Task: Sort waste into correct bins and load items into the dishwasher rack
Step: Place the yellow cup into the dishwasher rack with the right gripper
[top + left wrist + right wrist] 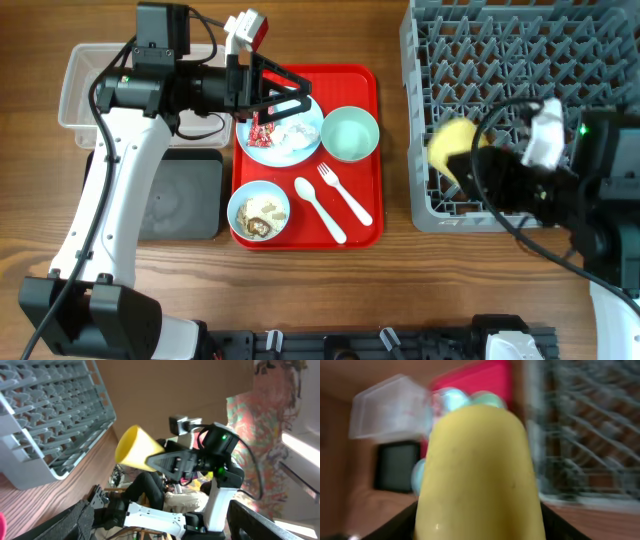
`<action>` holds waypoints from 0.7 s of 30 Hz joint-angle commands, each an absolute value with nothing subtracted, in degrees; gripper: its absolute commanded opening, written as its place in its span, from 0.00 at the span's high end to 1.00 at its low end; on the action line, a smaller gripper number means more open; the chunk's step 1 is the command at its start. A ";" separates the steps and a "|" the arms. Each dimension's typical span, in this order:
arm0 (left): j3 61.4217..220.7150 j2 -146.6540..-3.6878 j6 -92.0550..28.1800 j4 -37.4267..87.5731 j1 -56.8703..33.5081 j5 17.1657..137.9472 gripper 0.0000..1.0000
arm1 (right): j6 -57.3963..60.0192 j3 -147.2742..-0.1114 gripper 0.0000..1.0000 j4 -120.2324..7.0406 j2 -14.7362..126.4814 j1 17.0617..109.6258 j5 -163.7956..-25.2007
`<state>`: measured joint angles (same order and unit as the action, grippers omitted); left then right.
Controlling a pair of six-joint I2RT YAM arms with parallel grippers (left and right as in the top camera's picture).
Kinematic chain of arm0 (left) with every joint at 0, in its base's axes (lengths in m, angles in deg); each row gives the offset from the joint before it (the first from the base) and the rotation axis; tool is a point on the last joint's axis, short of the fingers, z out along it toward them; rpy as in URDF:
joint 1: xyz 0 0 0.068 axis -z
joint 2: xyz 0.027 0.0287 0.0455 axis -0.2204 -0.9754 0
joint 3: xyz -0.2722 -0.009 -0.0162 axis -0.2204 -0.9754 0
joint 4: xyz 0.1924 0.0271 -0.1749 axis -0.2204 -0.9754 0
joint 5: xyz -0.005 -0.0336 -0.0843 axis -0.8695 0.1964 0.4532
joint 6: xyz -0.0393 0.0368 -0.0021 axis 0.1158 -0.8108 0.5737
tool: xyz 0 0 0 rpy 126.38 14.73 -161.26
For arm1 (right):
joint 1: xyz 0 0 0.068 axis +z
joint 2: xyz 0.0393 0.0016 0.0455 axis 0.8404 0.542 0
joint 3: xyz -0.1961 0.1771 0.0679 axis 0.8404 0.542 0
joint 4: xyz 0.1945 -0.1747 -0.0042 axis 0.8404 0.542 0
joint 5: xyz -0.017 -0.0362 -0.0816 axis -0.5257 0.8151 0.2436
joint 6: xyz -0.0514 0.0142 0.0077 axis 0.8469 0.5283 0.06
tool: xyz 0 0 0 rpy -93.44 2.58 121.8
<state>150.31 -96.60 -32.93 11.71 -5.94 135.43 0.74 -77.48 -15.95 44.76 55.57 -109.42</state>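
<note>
My right gripper (468,165) is shut on the small yellow cup (448,148) and holds it over the front left part of the grey dishwasher rack (520,60). The cup fills the right wrist view (477,470) and also shows in the left wrist view (137,450). My left gripper (300,95) is open and empty above the pale blue plate (295,145), which holds the red wrapper (263,130). On the red serving tray (370,225) are also the pale green bowl (350,133), the pale blue bowl (238,205) with food scraps (262,215), the white fork (343,192) and the white spoon (320,208).
The clear tub (85,85) stands at the far left, partly under my left arm. The black tray (180,195) lies in front of it, left of the red tray. Bare wood lies between the red tray and the rack.
</note>
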 commanded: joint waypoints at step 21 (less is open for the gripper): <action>150.88 -87.33 -33.22 -4.44 4.83 85.12 0.21 | -4.81 -71.37 0.20 -16.52 70.81 55.33 -94.18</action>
<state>150.31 -90.81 -32.95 -2.74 3.74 97.18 -4.63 -71.47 -15.60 68.69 55.46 -94.53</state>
